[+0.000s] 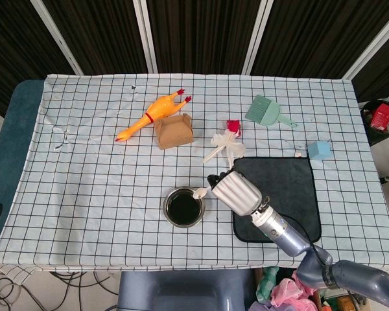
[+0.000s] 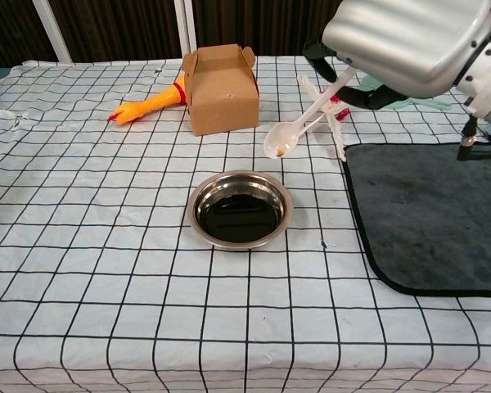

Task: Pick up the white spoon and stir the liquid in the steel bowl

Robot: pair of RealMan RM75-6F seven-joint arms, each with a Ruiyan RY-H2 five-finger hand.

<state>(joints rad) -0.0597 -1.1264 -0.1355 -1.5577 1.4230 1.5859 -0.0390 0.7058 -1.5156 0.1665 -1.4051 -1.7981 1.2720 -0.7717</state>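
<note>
From where I sit, the brown cardboard box (image 2: 222, 88) stands at eleven o'clock of the round steel bowl (image 2: 240, 210) of dark liquid. My right hand (image 2: 409, 41) grips the white plastic spoon (image 2: 299, 123), poised over the bowl's one o'clock rim.

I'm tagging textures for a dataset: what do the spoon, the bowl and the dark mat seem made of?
White spoon: likely plastic, smooth, slightly glossy. Steel bowl: polished metal, its rim reflects light. Dark mat: apparently soft cloth, matte, fuzzy surface with a stitched edge.

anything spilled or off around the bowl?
Small dark speck on the checked tablecloth just right of the steel bowl, maybe a drip. The white spoon in the right robot hand has a brownish smear in its scoop. Nothing else stands out.
</note>
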